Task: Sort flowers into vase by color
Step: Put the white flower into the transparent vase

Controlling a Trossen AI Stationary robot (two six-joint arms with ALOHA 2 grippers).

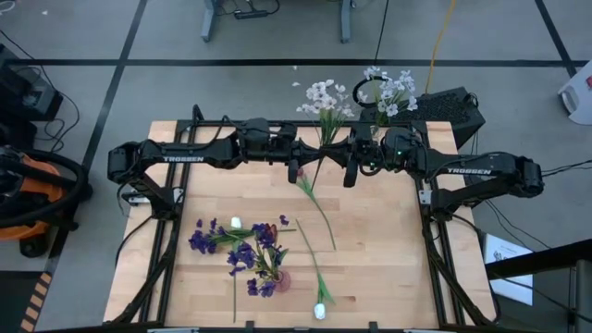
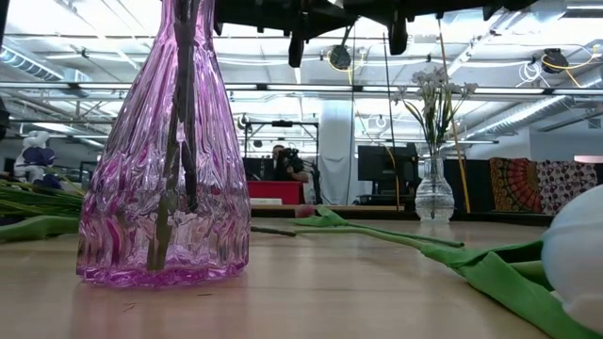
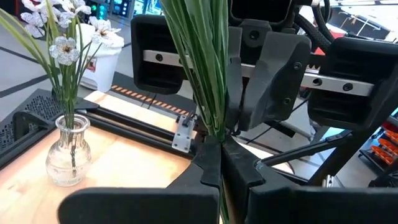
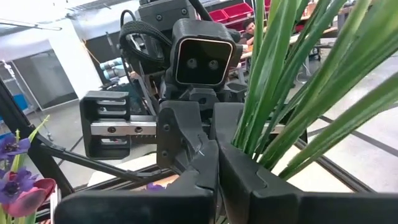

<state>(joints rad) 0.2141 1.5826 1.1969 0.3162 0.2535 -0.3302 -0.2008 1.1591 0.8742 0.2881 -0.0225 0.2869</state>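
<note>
A white blossom spray [image 1: 324, 96] with long green stems is held up above the table's far middle between both grippers. My left gripper [image 1: 308, 154] and my right gripper [image 1: 344, 155] face each other there, each shut on the stems. A clear vase [image 3: 64, 151] with more white sprays [image 1: 389, 91] stands at the far right. The purple vase [image 1: 278, 279] stands near the front with purple clusters [image 1: 242, 252] in and around it. A dark red tulip [image 1: 300, 175] and white tulips [image 1: 321, 312] lie on the wood. My left gripper pinches the spray's green stems [image 3: 210, 118] between its two fingers, low on the bundle, coming level from the table's left. The stems rise upright out of the fingers, clear of the table. My right gripper pinches the same stems [image 4: 256, 140] close by, coming level from the table's right, fingers across them. The leaves fan upward from the hold.
Tulip stems [image 1: 322, 217] lie across the table's middle, and a white tulip bud [image 2: 575, 256] lies close to the low camera. The purple vase [image 2: 162, 188] fills the near left. Bare wood [image 1: 388, 250] is at the right. A person [image 2: 285, 162] shows far behind.
</note>
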